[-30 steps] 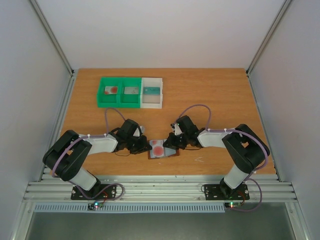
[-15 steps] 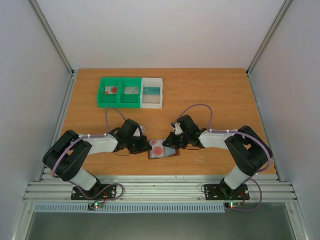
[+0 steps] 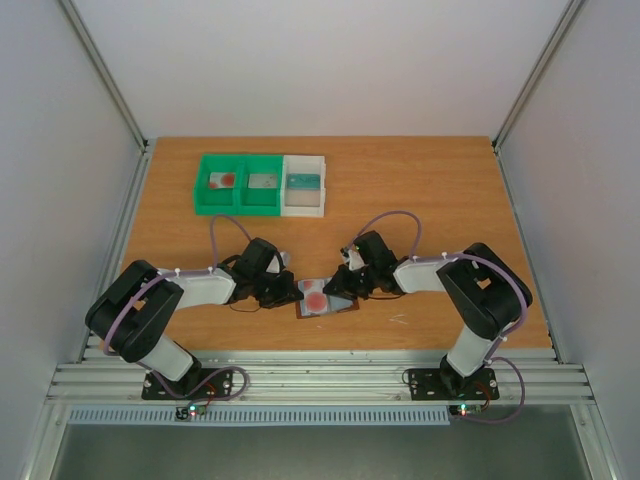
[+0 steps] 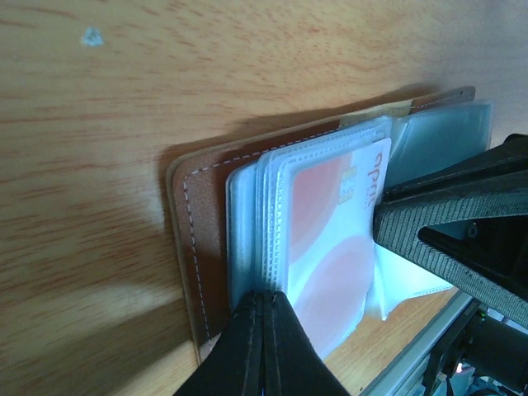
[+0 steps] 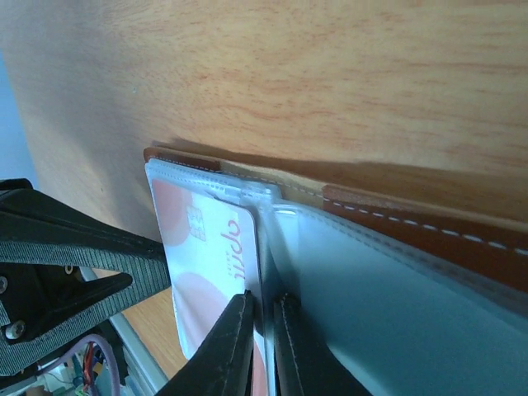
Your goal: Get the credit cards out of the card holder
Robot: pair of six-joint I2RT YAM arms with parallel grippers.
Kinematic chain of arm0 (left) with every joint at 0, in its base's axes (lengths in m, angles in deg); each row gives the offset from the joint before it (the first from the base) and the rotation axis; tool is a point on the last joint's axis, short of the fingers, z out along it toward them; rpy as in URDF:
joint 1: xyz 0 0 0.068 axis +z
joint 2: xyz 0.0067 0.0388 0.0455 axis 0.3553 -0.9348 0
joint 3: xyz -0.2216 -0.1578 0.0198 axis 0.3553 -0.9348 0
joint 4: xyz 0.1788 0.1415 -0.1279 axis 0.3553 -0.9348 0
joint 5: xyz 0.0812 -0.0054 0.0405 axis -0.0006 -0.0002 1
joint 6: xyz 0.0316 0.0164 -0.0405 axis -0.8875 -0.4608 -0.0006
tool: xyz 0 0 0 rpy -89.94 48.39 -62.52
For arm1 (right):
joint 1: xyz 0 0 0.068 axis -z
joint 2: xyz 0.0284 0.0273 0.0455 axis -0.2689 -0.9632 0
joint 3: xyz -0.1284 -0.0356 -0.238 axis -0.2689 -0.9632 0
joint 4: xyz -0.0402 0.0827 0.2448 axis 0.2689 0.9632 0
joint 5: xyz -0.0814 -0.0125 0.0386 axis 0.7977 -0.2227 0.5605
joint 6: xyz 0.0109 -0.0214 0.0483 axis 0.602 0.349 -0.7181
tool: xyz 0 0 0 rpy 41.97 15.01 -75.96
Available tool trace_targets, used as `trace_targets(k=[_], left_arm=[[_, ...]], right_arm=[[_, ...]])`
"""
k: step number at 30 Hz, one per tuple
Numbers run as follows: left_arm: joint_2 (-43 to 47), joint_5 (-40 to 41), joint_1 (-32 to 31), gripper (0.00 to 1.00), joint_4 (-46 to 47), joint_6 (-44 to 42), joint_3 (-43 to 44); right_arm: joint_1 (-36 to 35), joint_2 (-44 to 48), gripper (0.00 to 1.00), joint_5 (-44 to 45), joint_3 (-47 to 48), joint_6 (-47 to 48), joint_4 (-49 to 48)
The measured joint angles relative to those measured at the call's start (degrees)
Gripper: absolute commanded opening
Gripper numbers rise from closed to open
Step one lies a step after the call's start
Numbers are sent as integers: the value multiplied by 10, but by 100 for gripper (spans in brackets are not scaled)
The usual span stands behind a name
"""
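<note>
- Left wrist view: the card holder (image 4: pixel 202 210) lies open and flat on the table (image 4: pixel 91 165), directly ahead of the left gripper (image 4: pixel 264 299). Its brown edge with pale stitching is showing.
- A stack of clear sleeves (image 4: pixel 245 223) lies on its lining. The top sleeve holds a whitish card (image 4: pixel 330 247) with red circles (a small chip shows near its far end).
- The left gripper's fingers are pressed together with nothing seen between them. Their tips touch the near edge of the sleeve stack.
- The right gripper (image 5: pixel 262 304) faces it from the opposite side, fingers a sliver apart with a sleeve edge running into the gap. I cannot tell whether it actually pinches that edge.
- From overhead, the card holder sits between the two grippers, close to the table's near edge.
- Far beyond both grippers, a green bin (image 3: pixel 238 208) and a white bin (image 3: pixel 304 210) stand side by side, touching.
</note>
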Motion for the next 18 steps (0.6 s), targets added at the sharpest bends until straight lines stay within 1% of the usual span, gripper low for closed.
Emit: trace_targets(k=[6, 10, 14, 16, 18], left_arm=[[0, -1, 0, 1, 0, 0, 0], [-1, -2, 1, 0, 0, 0, 0], [-1, -2, 1, 0, 0, 0, 0], [-1, -2, 1, 1, 0, 0, 0], [-1, -2, 1, 0, 0, 0, 0]], right_arm=[[5, -9, 4, -10, 0, 0, -17], [7, -13, 9, -18, 0, -3, -29], [8, -14, 12, -22, -2, -8, -37], [8, -14, 11, -23, -2, -9, -38], [8, -16, 8, -26, -2, -9, -40]])
